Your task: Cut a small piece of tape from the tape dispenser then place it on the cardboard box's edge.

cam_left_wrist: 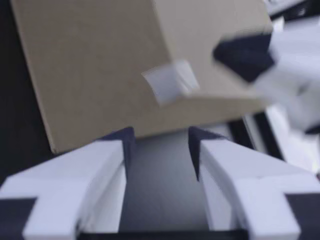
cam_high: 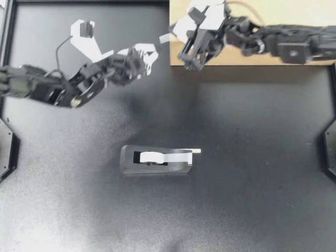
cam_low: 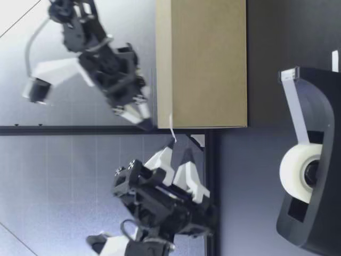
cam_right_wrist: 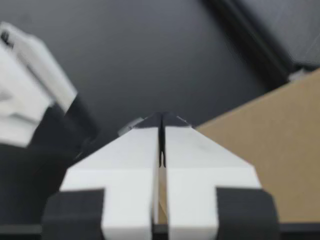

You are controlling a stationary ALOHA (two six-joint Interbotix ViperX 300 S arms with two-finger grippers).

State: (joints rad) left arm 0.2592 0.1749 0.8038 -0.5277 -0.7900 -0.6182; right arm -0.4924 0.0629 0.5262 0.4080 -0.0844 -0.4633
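Findings at the moment of inspection: my left hand (cam_high: 148, 56) was over the table (cam_high: 252, 157) just short of the cardboard box (cam_high: 304, 13), well apart from the tape dispenser (cam_high: 156, 160), which stood alone near the table's middle with its tape roll (cam_high: 152, 156) seated and a free end drawn out past the cutter.

My right hand (cam_high: 174, 32) reached in over the box's near corner; in the right wrist view its fingers (cam_right_wrist: 135, 150) were pressed together with no gap showing.

The cut tape piece (cam_high: 165, 38) lay at that corner, projecting past the box's edge toward the left hand; in the low view the tape piece (cam_low: 172, 128) stood off the box's upper corner, between the tips of the two hands, with the right hand just above the box's top.

The left wrist view showed the left hand spread, its fingers (cam_left_wrist: 90, 170) holding nothing, the box ahead of them and the tape piece (cam_left_wrist: 170, 82) on the box's edge.

Blur at the right hand's tips prevented a firm finding; the tape appeared to sit on the box rather than in the fingers, though contact could not be ruled out.
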